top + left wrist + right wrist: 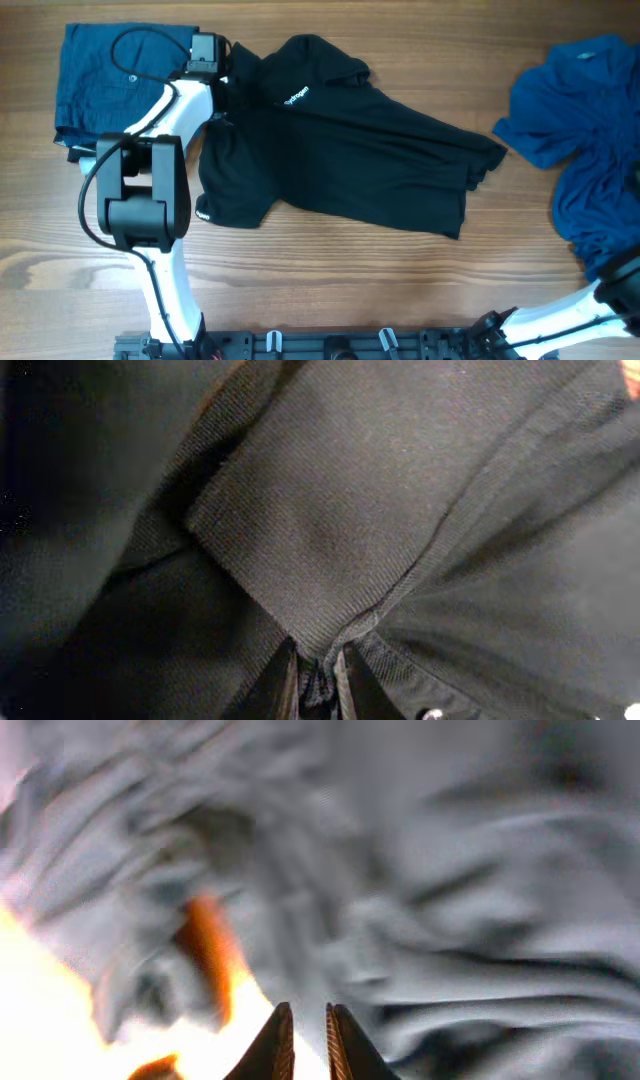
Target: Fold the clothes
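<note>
A brown wooden table (320,290) filled the overhead view. A large black short-sleeved collared shirt (350,150) lay spread across its middle, slightly skewed, with a crumpled blue garment (590,130) heaped at the right edge and a folded blue garment (95,80) at the upper left. The left gripper (318,660) was clamped on a pinch of the shirt near the collar. The right gripper (303,1020) hung over the blue heap, jaws almost together, holding nothing visible. The first fold seemed to be starting, and it called for lifting that edge across.
</note>
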Tool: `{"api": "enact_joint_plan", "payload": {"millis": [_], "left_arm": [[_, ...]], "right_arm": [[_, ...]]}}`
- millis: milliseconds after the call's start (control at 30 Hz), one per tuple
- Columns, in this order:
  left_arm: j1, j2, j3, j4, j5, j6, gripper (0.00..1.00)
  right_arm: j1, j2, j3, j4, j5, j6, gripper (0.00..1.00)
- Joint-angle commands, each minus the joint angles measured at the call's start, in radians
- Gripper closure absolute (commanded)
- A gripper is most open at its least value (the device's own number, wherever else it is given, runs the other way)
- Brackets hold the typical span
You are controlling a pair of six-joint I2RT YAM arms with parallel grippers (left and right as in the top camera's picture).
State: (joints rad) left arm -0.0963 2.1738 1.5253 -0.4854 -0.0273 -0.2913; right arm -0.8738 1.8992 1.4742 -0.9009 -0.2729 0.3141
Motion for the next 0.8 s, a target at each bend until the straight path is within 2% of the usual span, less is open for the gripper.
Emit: {"api": "enact_joint_plan", "payload": {"millis": [0,67,100,233,367,600,767], "left_arm": [[-0.061,-0.174,-0.009,-0.013,-0.006,-0.009,0.85],[-0.09,-0.245,-0.008,-0.027,-0.006,-0.009,0.82],[-0.122,-0.306,-0.008,-0.049,-0.006,-0.009,0.8],[-0.179,-0.336,-0.009,-0.1,-0.006,-0.009,0.8],[-0.205,-0.319,-0.018,-0.159,-0.007,-0.009,0.79],[-0.208,-0.238,-0.024,-0.238,-0.006,-0.009,0.78],[-0.209,-0.171,-0.024,-0.264,0.046,-0.01,0.77]], "right_arm": [[0.146,0.004,0.019,-0.005,-0.133,-0.092,0.87],[0.256,0.005,0.019,-0.005,-0.132,-0.158,0.88],[0.359,0.007,0.019,-0.002,-0.109,-0.212,0.88],[0.581,0.008,0.017,0.041,0.081,-0.216,0.89],[0.73,0.019,0.015,0.048,0.132,-0.208,0.89],[0.807,0.121,-0.012,0.085,0.167,-0.202,0.92],[0.809,0.235,-0.012,0.051,0.084,-0.202,0.92]]}}
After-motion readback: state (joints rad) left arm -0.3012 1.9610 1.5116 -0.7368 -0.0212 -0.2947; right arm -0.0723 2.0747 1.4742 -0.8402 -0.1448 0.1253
